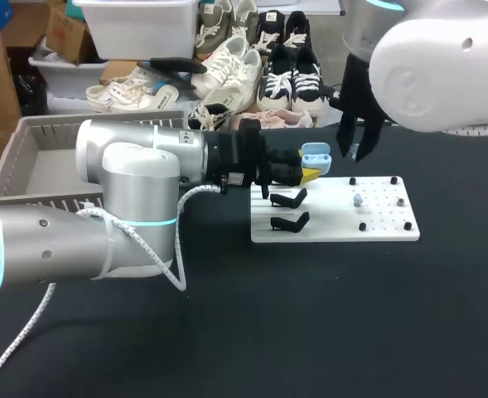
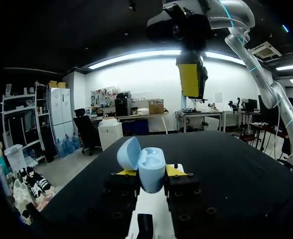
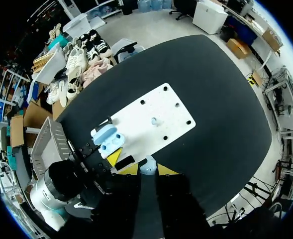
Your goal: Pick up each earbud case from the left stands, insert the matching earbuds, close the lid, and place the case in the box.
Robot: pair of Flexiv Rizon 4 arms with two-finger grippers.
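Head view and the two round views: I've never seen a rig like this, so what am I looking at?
It is a robot: a left arm and a right arm at a black table. The head view looks down from above and behind; each round view comes from a camera on one arm's wrist. A white board holds black stands and one earbud; a grey box sits at the left. The left end effector grips an open blue case. The right end effector pinches a small blue piece, probably another earbud.
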